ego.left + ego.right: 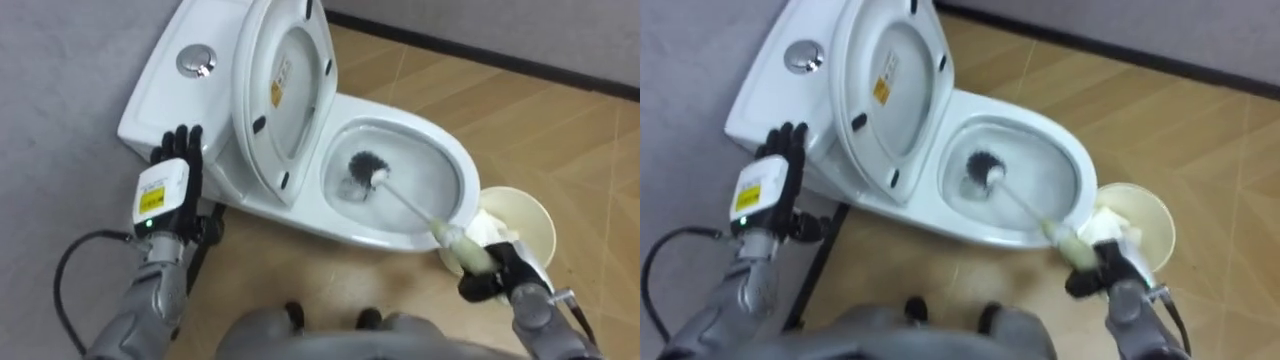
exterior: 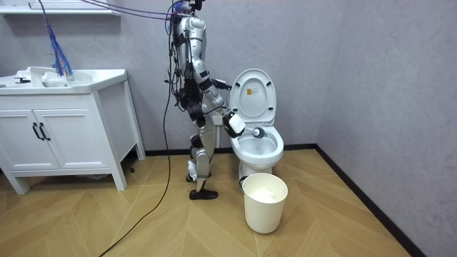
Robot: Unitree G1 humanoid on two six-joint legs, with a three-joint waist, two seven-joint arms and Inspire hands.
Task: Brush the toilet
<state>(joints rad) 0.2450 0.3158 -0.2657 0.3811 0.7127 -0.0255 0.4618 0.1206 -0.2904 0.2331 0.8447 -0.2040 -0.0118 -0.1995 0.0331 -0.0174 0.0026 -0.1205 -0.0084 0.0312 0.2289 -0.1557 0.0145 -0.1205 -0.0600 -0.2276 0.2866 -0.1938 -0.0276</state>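
The brush (image 1: pixel 366 172) has its head in the toilet bowl (image 1: pixel 440 145), and its handle slants out over the rim to the right robot hand (image 1: pixel 495 280). The bin (image 1: pixel 525 225) stands on the floor just right of the bowl. The raised lid (image 1: pixel 285 90) stands between the bowl and the cistern (image 1: pixel 170 95), with the left robot hand (image 1: pixel 170 180) before the cistern.

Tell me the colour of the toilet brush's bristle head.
Black. The toilet brush head sits inside the white toilet bowl; the left eye view shows it best.

Bathroom tally, by kind
One toilet (image 1: pixel 385 238), one toilet brush (image 1: pixel 368 170), one cream bin (image 2: pixel 265 207), one white counter (image 2: pixel 78 77); two hands: left hand (image 1: pixel 165 190), right hand (image 1: pixel 495 282).
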